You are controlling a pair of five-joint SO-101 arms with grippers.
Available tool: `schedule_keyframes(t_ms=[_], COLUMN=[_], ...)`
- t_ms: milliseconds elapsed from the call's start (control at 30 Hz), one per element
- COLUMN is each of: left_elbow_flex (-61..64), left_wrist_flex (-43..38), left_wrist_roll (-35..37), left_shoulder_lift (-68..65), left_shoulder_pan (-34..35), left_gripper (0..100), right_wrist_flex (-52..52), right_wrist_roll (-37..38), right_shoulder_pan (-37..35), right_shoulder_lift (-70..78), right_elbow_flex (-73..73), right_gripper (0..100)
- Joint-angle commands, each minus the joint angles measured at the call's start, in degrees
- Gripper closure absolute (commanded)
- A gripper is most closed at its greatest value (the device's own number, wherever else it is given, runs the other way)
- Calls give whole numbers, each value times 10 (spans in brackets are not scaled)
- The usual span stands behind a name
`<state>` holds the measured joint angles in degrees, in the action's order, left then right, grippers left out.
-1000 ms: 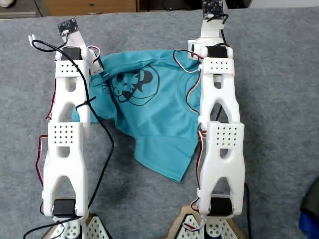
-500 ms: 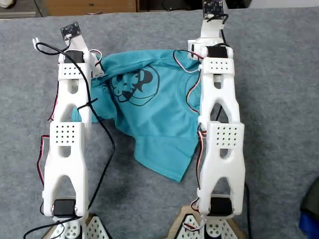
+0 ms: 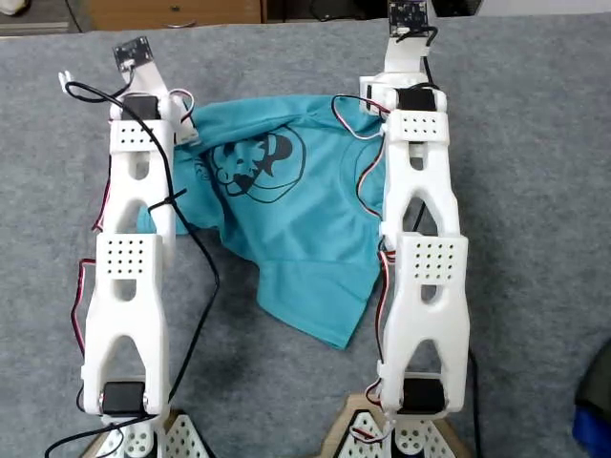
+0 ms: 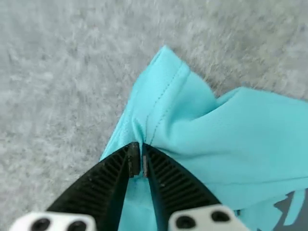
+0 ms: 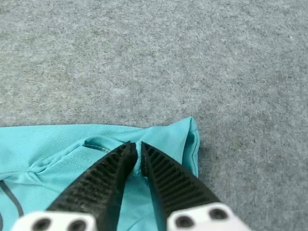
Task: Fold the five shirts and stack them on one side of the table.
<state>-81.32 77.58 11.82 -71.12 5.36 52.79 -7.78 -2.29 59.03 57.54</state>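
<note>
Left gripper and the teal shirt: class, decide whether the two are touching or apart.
Touching. The left wrist view shows the left gripper closed on a bunched fold of the teal shirt, with the cloth pinched between its tips.
</note>
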Motion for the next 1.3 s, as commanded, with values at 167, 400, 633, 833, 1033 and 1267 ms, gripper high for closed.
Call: schedule_keyframes(t_ms=[167,400,633,833,1033,1267], left_elbow_flex=[-46,-144,-141,-141,-137,-126], left_wrist_flex=[40,109,187,207,213,233], left_wrist_roll=[0,-8,-47,-53,-53,-71], left_shoulder_lift=[10,11,44,44,44,39], left_shoulder_pan=[3,33,37,56,94,96], left_gripper=[981,981,981,981,981,981], right_wrist_flex=[48,220,367,484,497,497], right_wrist_roll=[3,5,35,35,35,59], right_shoulder_pan=[-10,-24,-58,-64,-51,-51], right_shoulder_lift=[-15,-24,-26,-27,-58,-218], right_elbow_flex=[109,291,378,378,369,145], right_gripper=[994,994,994,994,994,994])
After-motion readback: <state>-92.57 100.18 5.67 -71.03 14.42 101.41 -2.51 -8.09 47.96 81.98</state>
